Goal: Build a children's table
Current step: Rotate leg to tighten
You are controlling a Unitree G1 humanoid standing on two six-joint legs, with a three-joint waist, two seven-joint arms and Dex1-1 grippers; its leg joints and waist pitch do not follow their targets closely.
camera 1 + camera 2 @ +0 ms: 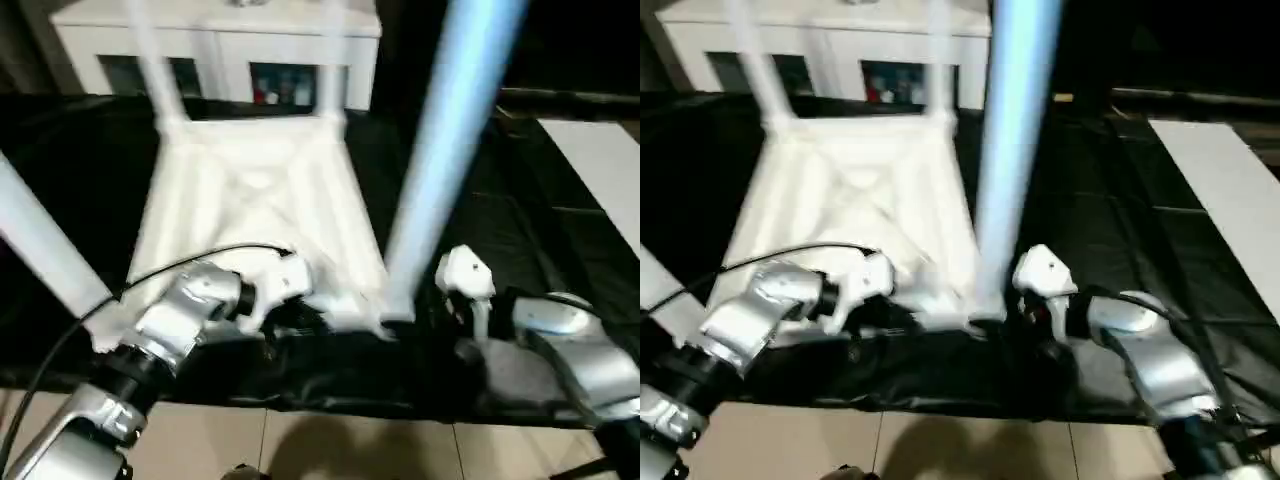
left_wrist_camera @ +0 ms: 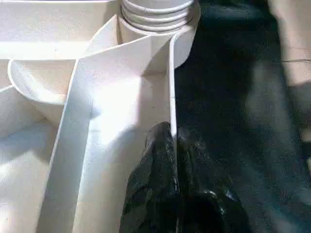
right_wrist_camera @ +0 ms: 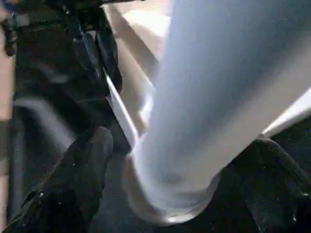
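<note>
Left gripper (image 2: 171,145) pinches tabletop (image 1: 250,200) rim; right gripper (image 3: 180,179) seemingly open around upright leg (image 1: 445,150).

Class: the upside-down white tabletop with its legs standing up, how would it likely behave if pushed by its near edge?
The tabletop is probably stiff: ribs cross its underside. It looks like thin hollow plastic, so likely light, and may slide on the black cloth. The tall near leg rises high from its corner socket, so it might wobble.
</note>
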